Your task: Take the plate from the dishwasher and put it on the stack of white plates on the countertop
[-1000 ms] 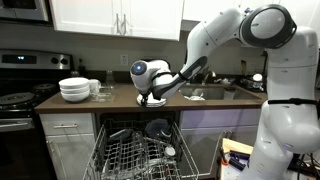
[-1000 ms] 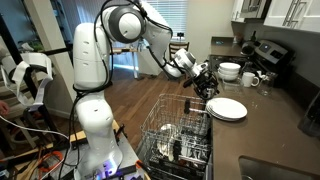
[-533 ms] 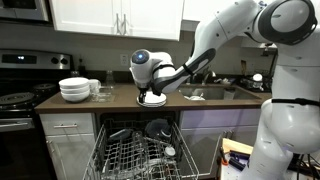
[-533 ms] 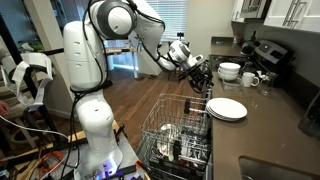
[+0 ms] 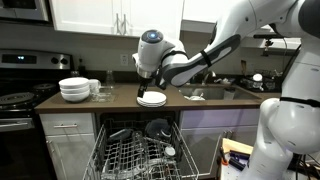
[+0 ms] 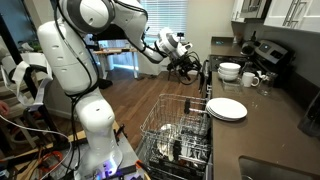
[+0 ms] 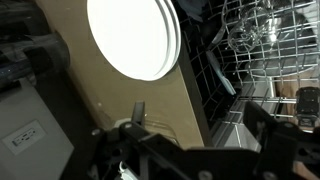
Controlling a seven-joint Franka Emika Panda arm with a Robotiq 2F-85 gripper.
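Note:
The stack of white plates (image 5: pixel 152 99) lies on the dark brown countertop (image 5: pixel 115 100) above the open dishwasher (image 5: pixel 140 155). It also shows in an exterior view (image 6: pixel 228 108) and in the wrist view (image 7: pixel 135 35). The plate is the top one of the stack, and no white plate is apart from it. My gripper (image 5: pixel 144 77) hangs well above the stack, open and empty; it also shows in an exterior view (image 6: pixel 190 68). In the wrist view its fingers (image 7: pixel 195 125) are spread wide with nothing between them. The dishwasher's wire rack (image 7: pixel 255 50) is pulled out.
A pile of deep white bowls (image 5: pixel 75 90) and mugs (image 5: pixel 97 87) stand further along the counter by the stove (image 5: pixel 18 100). A dark grey dish (image 5: pixel 158 128) stands in the rack. A sink (image 5: pixel 210 92) is on the other side.
My gripper was down at the stack a second ago. It has risen and drawn back, leaving the plate on the stack.

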